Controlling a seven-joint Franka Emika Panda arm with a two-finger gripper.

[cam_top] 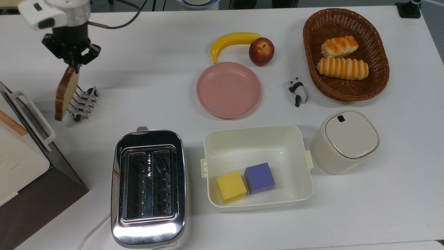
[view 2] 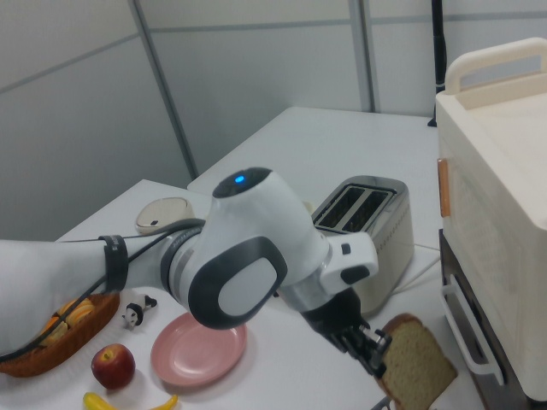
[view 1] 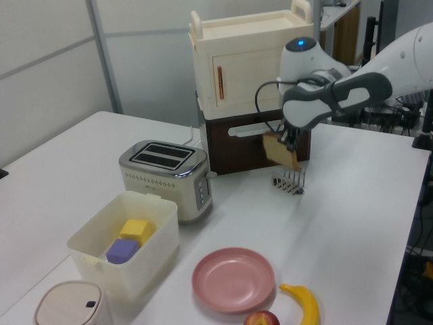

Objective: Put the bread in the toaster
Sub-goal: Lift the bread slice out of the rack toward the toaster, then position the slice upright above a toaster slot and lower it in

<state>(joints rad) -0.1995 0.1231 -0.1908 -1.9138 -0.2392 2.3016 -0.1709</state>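
Observation:
The bread (cam_top: 64,93) is a tan slice with a brown crust, hanging in the air above the small wire toast rack (cam_top: 82,102). My gripper (cam_top: 73,65) is shut on the slice's top edge. The left view has the bread (view 1: 279,150) lifted clear of the rack (view 1: 289,181), with the gripper (view 1: 291,141) above it. The right view shows the bread (view 2: 415,364) beside the gripper (view 2: 373,353). The chrome two-slot toaster (cam_top: 149,187) stands at the top view's lower left with both slots empty; it also appears as the toaster (view 1: 165,176) and the toaster (view 2: 367,224).
A cream cabinet (cam_top: 20,152) stands close at the top view's left. A pink plate (cam_top: 228,90), banana (cam_top: 231,41), apple (cam_top: 261,51), panda figure (cam_top: 298,91), basket of striped rolls (cam_top: 345,53), lidded pot (cam_top: 345,141) and a tub (cam_top: 258,139) with two cubes fill the rest.

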